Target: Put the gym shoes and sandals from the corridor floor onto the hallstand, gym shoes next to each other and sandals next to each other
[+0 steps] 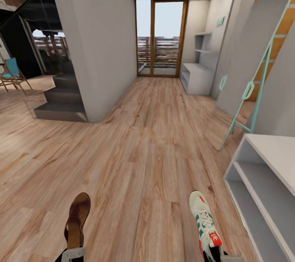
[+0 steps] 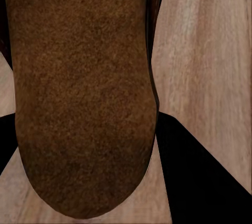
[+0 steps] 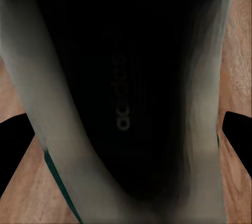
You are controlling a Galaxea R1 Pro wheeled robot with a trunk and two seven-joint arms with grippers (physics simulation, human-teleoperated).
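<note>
One dark brown sandal hangs over the wood-plank corridor floor at the lower left, toe pointing ahead, with my left gripper shut on its heel end. Its brown sole looms large in the left wrist view. At the lower right my right gripper is shut on the heel end of a white gym shoe with green stripes and a red-orange patch. The shoe's dark inside takes up most of the right wrist view. The pale grey hallstand, two open shelves, stands just right of that shoe. The other sandal and gym shoe are out of view.
A teal-framed leaning mirror stands on the floor beyond the hallstand. A similar low grey bench with wall shelves sits at the far right by the glass door. Dark stairs and a grey wall are at the left.
</note>
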